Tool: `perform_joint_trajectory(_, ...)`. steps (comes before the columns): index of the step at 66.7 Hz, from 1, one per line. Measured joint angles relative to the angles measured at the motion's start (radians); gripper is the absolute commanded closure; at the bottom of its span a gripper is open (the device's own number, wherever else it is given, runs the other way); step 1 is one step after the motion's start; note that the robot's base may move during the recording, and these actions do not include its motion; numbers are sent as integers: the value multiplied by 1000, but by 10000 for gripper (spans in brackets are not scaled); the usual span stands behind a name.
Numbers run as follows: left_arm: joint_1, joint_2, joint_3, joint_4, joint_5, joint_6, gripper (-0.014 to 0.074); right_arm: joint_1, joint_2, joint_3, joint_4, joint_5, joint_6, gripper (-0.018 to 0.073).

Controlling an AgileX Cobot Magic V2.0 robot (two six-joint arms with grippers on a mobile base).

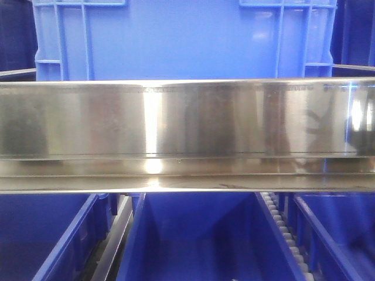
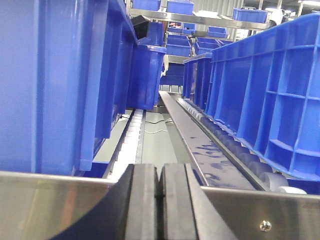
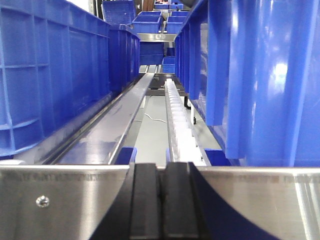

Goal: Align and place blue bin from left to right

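The blue bin (image 1: 176, 41) stands straight ahead on the shelf behind a steel rail, with a flat wall and ribbed corners. Its side fills the left of the left wrist view (image 2: 50, 85) and the right of the right wrist view (image 3: 270, 75). My left gripper (image 2: 159, 172) sits low at the rail beside the bin's left side, jaws pressed together with nothing between them. In the same way, my right gripper (image 3: 161, 170) is shut and empty at the bin's right side. Neither touches the bin. The front view shows no gripper.
A polished steel rail (image 1: 187, 129) crosses the front of the shelf. Neighbouring blue crates (image 2: 270, 100) (image 3: 50, 75) flank the bin across narrow aisles with white roller tracks (image 2: 132, 130) (image 3: 177, 115). Deeper-blue bins (image 1: 199, 246) sit on the level below.
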Motion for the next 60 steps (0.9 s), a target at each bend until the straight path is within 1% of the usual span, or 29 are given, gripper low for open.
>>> perform_joint_trajectory(5,0,0,0,0,0,0,707,0,0,0,0,-10,0,638)
perform_joint_trajectory(11,0,0,0,0,-14,0,707,0,0,0,0,-64,0,638)
perform_joint_trajectory(16,0,-2,-25,0,36,0,707,0,0,-5,0,-82,0,638)
perform_joint_trajectory(21,0,-2,-87,0,125,0,707,0,0,-42,0,-35,0,638)
perform_joint_trajectory(26,0,-2,-162,0,196,0,707,0,-2,-115,0,33,0,638)
perform_joint_trajectory(40,0,23,-385,0,331,0,707,0,22,-329,0,196,0,638)
perform_joint_trajectory(47,0,106,-467,-6,392,0,707,0,90,-439,2,254,0,638)
perform_joint_trajectory(60,0,341,-654,-19,471,0,707,0,268,-603,2,332,0,638)
